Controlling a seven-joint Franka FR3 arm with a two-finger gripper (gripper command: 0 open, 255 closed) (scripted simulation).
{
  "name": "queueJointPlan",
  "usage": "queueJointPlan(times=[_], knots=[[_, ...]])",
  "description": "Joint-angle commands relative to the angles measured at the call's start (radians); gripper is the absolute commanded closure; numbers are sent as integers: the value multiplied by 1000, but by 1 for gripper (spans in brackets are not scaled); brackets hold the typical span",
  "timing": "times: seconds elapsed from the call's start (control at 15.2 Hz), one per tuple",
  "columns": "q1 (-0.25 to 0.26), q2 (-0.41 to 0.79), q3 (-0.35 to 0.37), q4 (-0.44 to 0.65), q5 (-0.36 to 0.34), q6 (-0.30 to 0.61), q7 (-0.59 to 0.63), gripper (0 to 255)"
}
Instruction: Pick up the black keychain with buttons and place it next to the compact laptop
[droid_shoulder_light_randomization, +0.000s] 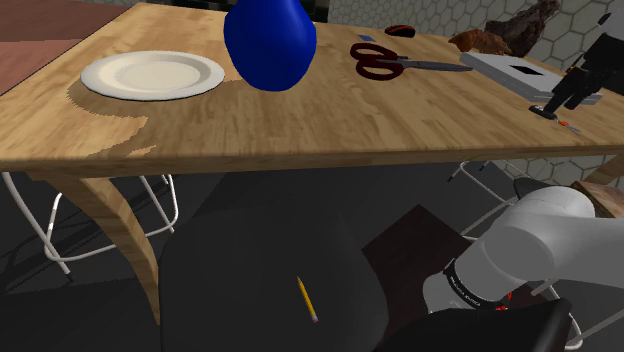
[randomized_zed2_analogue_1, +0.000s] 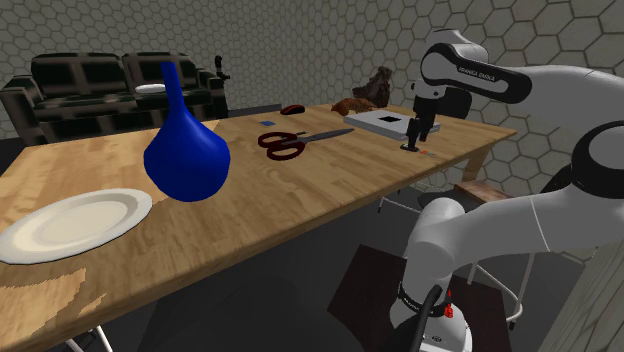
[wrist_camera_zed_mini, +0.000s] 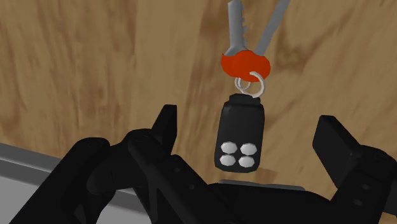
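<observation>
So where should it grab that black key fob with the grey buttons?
Across the boxy body of the black button fob, pinching its two long sides, coming straight down from above: it lies flat on the wooden table, buttons up, while the silver ring and red-headed key are thin, loose.

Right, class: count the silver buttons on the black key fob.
4: a two-by-two block on the black key fob, at its end farthest from the red key head; none look hidden.

Small white lettering runs along a dark band (randomized_zed2_analogue_1: 478, 72) on the arm's wrist end, too small to read. No other text is legible.
</observation>
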Motion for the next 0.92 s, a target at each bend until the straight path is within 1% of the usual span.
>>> queueJointPlan(times=[0.0, 0.07, 0.33, 0.86], knots=[[0, 0, 0, 0, 0, 0, 0, 0], [0, 0, 0, 0, 0, 0, 0, 0], [21, 56, 41, 147, 42, -95, -19, 0], [21, 56, 41, 147, 42, -95, -19, 0]])
